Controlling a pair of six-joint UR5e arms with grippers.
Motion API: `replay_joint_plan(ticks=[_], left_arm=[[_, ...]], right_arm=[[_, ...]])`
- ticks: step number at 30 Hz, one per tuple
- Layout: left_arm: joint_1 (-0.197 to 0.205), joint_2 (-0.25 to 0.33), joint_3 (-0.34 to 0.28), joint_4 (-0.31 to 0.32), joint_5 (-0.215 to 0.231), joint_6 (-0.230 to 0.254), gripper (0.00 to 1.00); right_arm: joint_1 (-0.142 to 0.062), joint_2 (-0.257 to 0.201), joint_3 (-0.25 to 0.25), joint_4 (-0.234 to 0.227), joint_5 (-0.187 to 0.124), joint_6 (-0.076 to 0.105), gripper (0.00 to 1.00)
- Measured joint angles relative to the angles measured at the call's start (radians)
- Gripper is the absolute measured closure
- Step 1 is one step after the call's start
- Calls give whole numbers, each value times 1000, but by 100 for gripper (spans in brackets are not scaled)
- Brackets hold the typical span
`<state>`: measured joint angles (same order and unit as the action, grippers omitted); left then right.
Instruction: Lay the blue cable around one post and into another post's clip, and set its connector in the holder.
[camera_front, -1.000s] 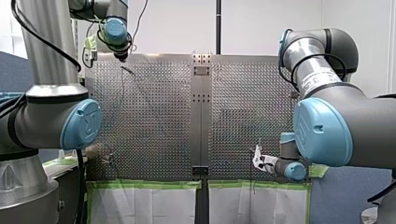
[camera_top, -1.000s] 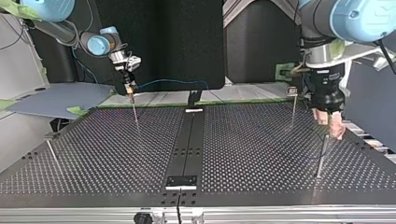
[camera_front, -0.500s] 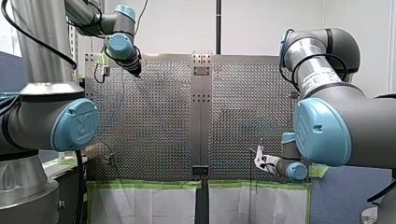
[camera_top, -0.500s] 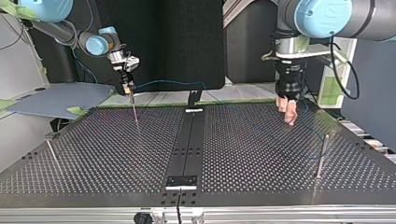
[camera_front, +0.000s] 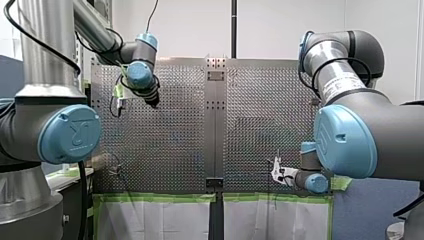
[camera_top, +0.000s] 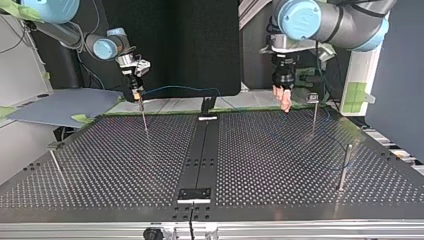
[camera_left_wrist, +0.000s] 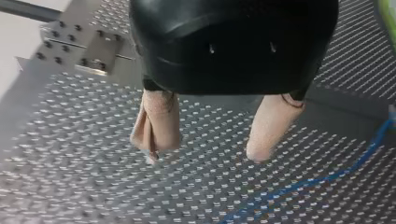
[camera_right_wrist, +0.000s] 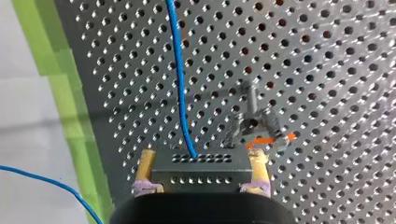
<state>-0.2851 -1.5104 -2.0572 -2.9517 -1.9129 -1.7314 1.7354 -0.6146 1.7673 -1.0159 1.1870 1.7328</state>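
Connector (camera_right_wrist: 201, 175), just one, is pinched between my right fingers (camera_right_wrist: 145, 163) by the worktop's (camera_right_wrist: 327, 70) taped edge; its single blue cable (camera_right_wrist: 180, 79) runs straight ahead from them. My left fingers (camera_left_wrist: 156, 126) hang wide apart, empty. Four posts (camera_top: 313, 112) stand upright.

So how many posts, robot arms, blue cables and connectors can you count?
Posts: 4
Robot arms: 2
Blue cable: 1
Connector: 1
Total: 8
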Motion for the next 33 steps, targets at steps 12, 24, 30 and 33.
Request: replay_joint_plan(ticks=[12, 24, 30, 33], left_arm=[[-104, -104, -103, 104, -104, -86, 0], [-208, -208, -102, 208, -194, -145, 0], [-258, -258, -101, 259, -199, -155, 0], [-285, -285, -100, 286, -196, -159, 0]], right_arm=[[3, 0, 9, 60, 47, -75, 100], [8, 0, 9, 60, 38, -76, 100], [13, 0, 9, 57, 37, -75, 100], [15, 0, 9, 56, 37, -73, 100]])
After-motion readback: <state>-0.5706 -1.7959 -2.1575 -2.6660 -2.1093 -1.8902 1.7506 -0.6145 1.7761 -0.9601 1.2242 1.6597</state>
